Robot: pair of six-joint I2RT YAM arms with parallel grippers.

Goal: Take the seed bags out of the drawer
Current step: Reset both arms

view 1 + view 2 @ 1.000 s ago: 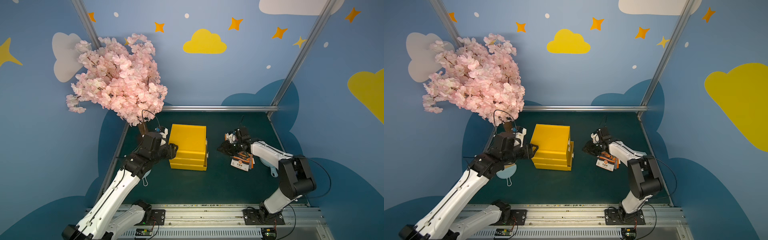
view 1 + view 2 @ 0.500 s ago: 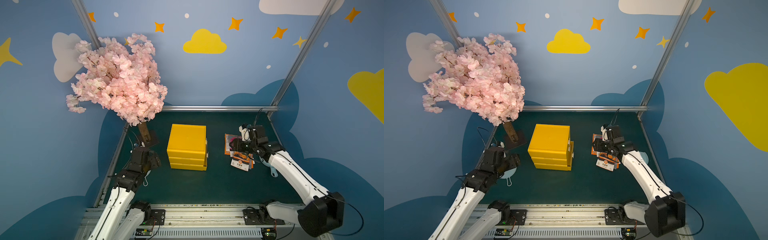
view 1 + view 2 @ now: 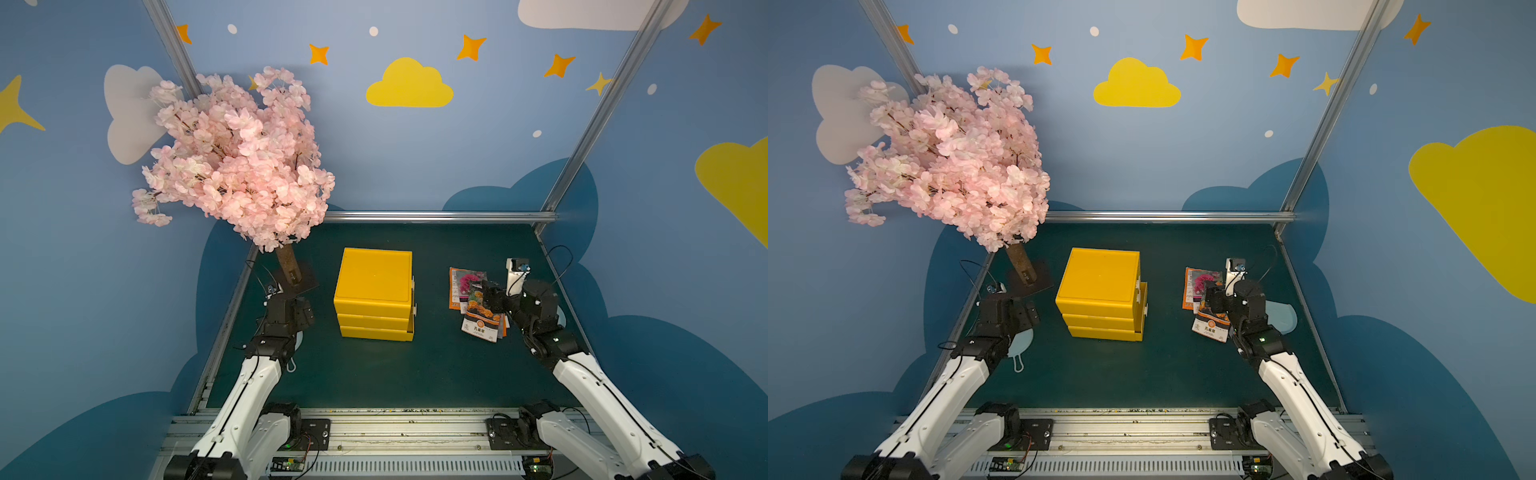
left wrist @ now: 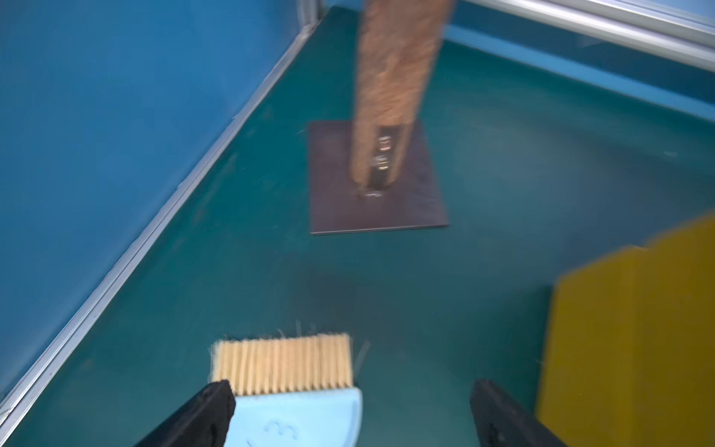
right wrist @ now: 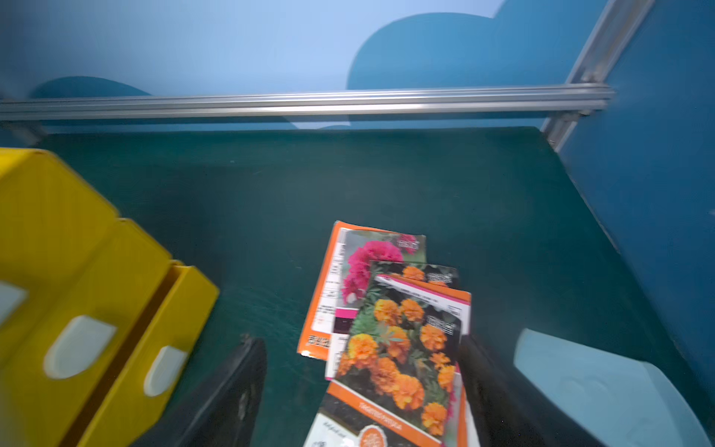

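Note:
Several seed bags lie overlapping on the green mat, right of the yellow cabinet [image 3: 374, 278]. A pink-flowered one [image 3: 467, 284] [image 5: 367, 267] is farther back. An orange-flowered one [image 3: 482, 320] [image 5: 402, 360] lies partly over it. The drawer [image 3: 1137, 284], highest of three, sits pushed in, its white tab [image 5: 9, 302] facing the bags. My right gripper [image 3: 488, 297] [image 5: 361, 371] hovers open over the orange-flowered bag, one finger on each side of it. My left gripper [image 3: 291, 309] [image 4: 352, 398] is open near the left rail, holding nothing.
A pink blossom tree stands on a dark base plate [image 4: 375, 209] at the back left. A light blue brush [image 4: 286, 371] lies under my left gripper. A light blue dustpan [image 3: 1281, 318] lies beside my right arm. The lowest drawer [image 5: 154, 348] sticks out slightly.
My left arm pulled away from the cabinet's left side toward the left rail. My right arm swung back to the near side of the bags. Both grippers opened wider.

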